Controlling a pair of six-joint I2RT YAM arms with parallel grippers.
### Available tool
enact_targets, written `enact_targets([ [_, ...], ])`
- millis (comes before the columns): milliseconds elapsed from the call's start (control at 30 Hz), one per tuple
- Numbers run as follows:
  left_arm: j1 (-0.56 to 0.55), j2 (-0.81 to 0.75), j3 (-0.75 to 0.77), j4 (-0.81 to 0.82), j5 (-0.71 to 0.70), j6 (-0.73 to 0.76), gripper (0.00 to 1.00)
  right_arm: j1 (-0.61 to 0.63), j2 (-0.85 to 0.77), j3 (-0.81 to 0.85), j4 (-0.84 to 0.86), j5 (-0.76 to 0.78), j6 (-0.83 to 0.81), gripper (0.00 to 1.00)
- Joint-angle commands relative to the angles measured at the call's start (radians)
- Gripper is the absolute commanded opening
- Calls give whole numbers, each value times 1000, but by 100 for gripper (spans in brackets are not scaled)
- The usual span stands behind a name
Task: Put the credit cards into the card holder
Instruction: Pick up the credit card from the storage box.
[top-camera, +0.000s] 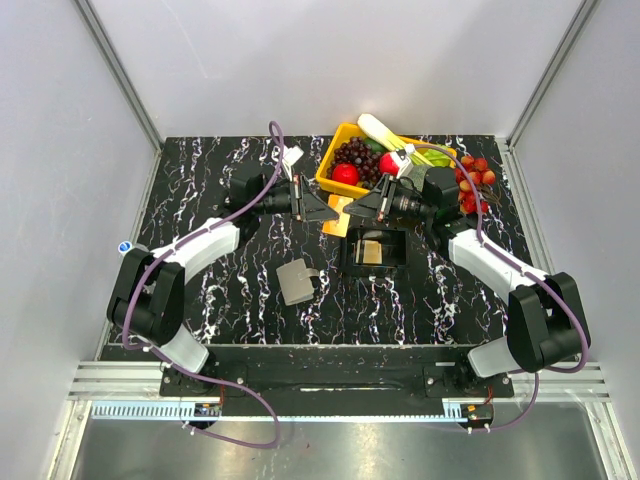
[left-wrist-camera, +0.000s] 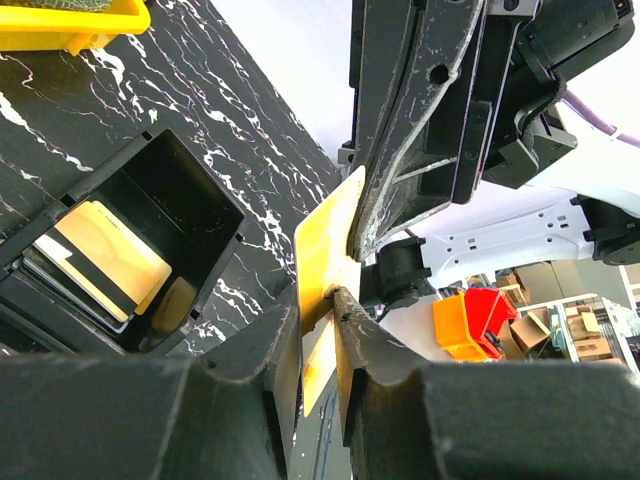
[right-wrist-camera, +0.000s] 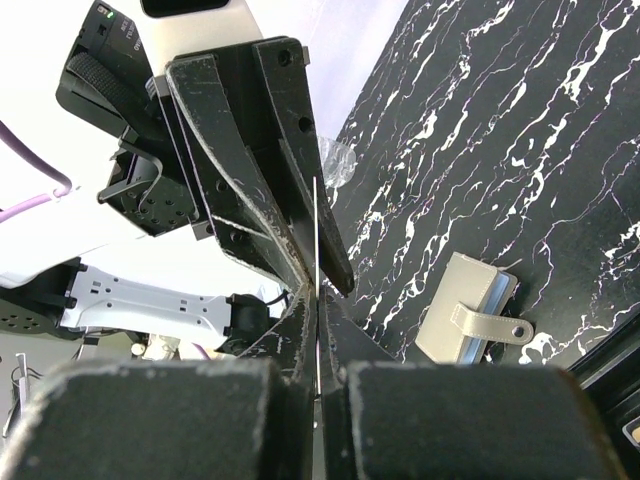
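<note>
Black marble table (top-camera: 230, 300), white walls. Left gripper (left-wrist-camera: 322, 300) and right gripper (right-wrist-camera: 318, 298) meet in the air over it, the right pinched narrow on and the left slightly open around the same yellow card (left-wrist-camera: 330, 235), which stands on edge between them. Grey card holder (top-camera: 297, 282) lies flat on the table, just left of the black tray (top-camera: 348, 252), not touching. Tan card (left-wrist-camera: 105, 255) lies inside the tray. Yellow fruit basket (top-camera: 330, 162) sits behind.
</note>
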Motion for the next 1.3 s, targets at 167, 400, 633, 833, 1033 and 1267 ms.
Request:
enact_targets([
  [167,16,-25,18,77,-40,-9,29,-4,10,4,36,-34,-2,0],
  [400,17,-19,18,77,-18,-6,11,-3,10,2,35,-31,0,0],
  [633,17,-22,7,77,14,-1,16,-4,16,1,36,-10,6,0],
  [833,17,-25,-7,77,16,0,16,-7,16,1,36,-6,6,0],
  [1033,16,-21,10,55,-9,11,0,-9,24,-1,82,-48,32,11],
  [1267,16,-28,10,64,-60,3,0,-7,24,-4,67,-65,20,25],
])
